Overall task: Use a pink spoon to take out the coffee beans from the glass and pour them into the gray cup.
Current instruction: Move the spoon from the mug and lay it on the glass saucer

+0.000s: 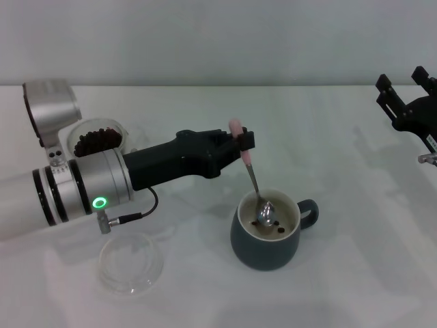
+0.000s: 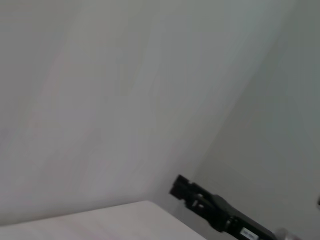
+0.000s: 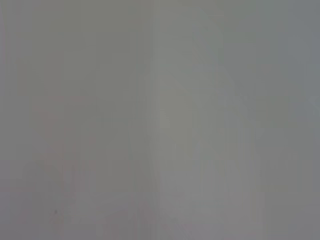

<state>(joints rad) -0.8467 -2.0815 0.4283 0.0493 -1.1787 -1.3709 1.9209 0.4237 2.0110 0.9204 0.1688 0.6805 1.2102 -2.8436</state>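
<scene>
In the head view my left gripper [image 1: 240, 141] is shut on the pink spoon [image 1: 250, 172], holding its pale pink handle. The spoon hangs steeply down, its metal bowl [image 1: 265, 214] inside the gray cup [image 1: 268, 239], which stands right of centre with its handle to the right. A few coffee beans [image 1: 279, 229] lie inside the cup. The glass [image 1: 99, 139] with more coffee beans stands at the back left, partly hidden behind my left arm. My right gripper [image 1: 403, 99] is parked raised at the far right; it also shows in the left wrist view [image 2: 182, 189].
A shallow clear glass dish [image 1: 131, 262] lies on the white table [image 1: 205, 287] at the front left, below my left forearm. The right wrist view shows only a blank grey surface.
</scene>
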